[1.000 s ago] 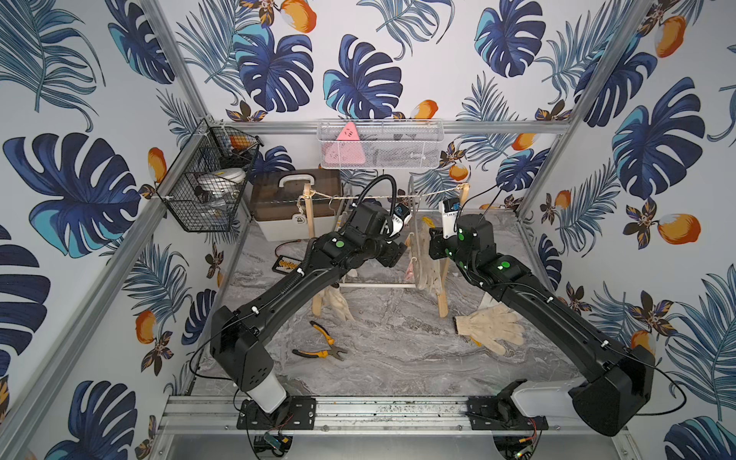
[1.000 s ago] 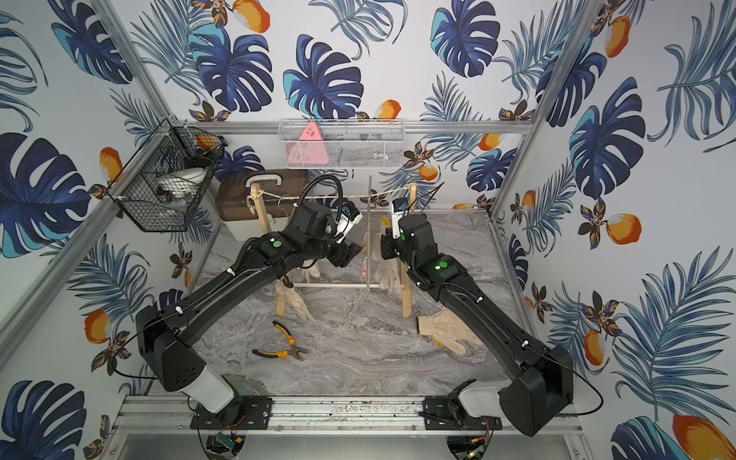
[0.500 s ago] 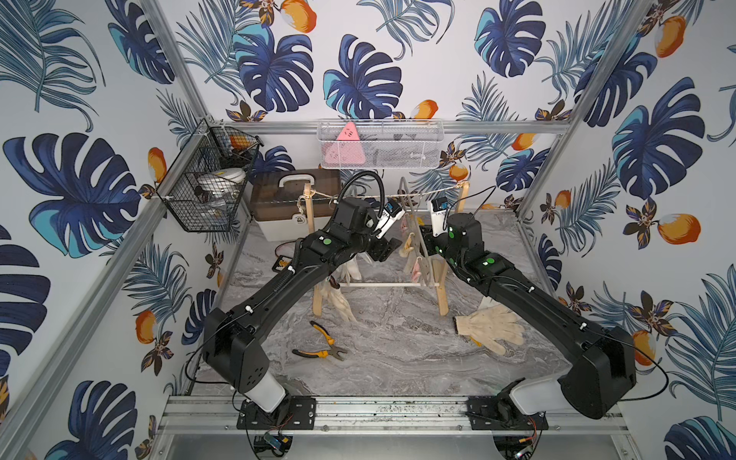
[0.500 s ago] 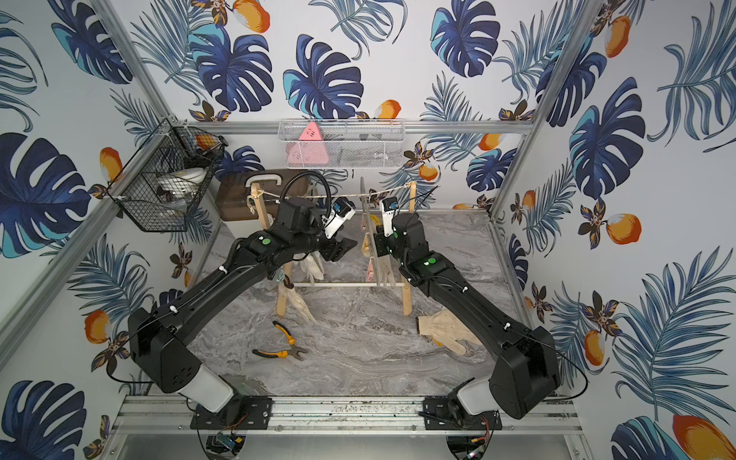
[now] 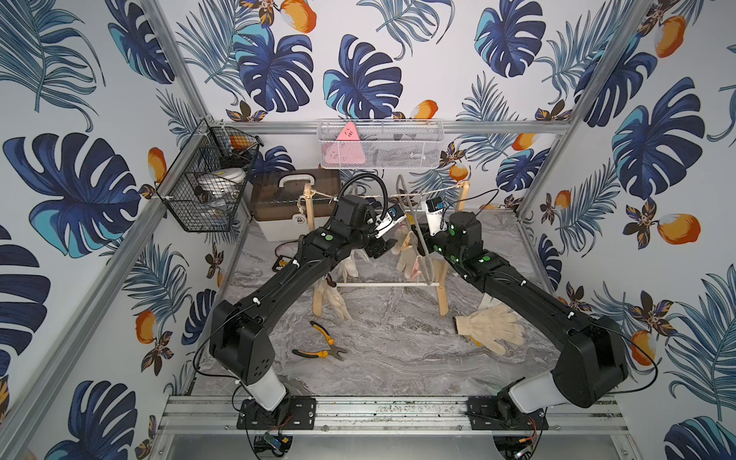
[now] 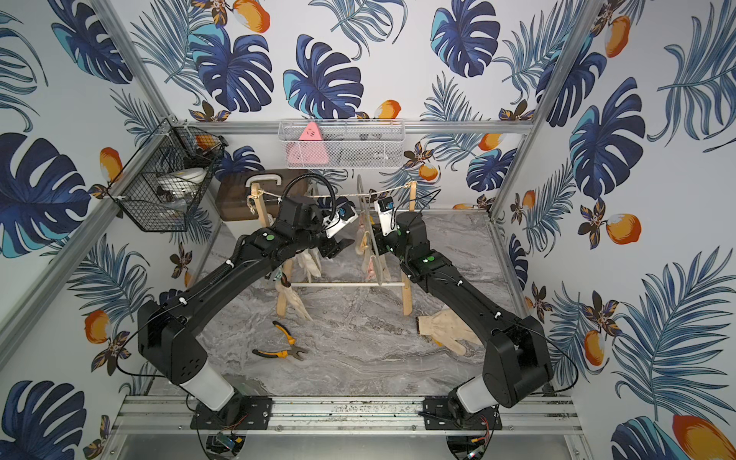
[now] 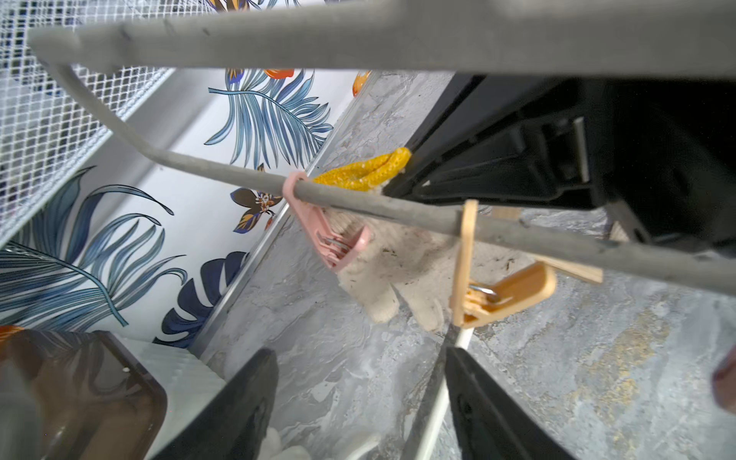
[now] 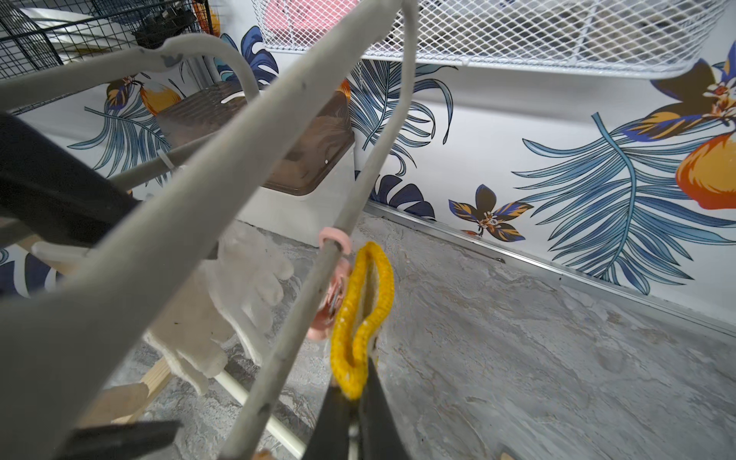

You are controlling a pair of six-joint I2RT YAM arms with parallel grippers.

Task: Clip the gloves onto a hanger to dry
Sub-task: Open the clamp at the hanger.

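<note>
my right pincer [image 8: 355, 402] is clamped together on the yellow cuff [image 7: 366, 173] of a glove [image 7: 392, 263]. the cuff loops up just past its tips, close beside the bar of the grey hanger [image 7: 398, 207]. the pink clip [image 7: 330, 239] hangs from that bar right next to the cuff; whether its mouth already bites the knit i cannot tell. my left pincer [image 7: 358, 354] stands apart and empty, with the pink clip and the orange clip [image 7: 502, 290] ahead of it and the glove's body drooping between them.

the step, as i judge it, is getting the cuff into the pink clip. to do it well i would hold the cuff steady and taut with the right so the edge lies flat. the left should come square onto the clip's tail ends and squeeze both evenly, so the mouth opens fully. the hanger looks free to swing, so any push should be gentle and along the bar. i would loosen the right only once the clip bites well in. another glove [image 5: 492, 324] waits on the tabletop [image 5: 390, 358], well back from my right pincer, beside its arm.
</note>
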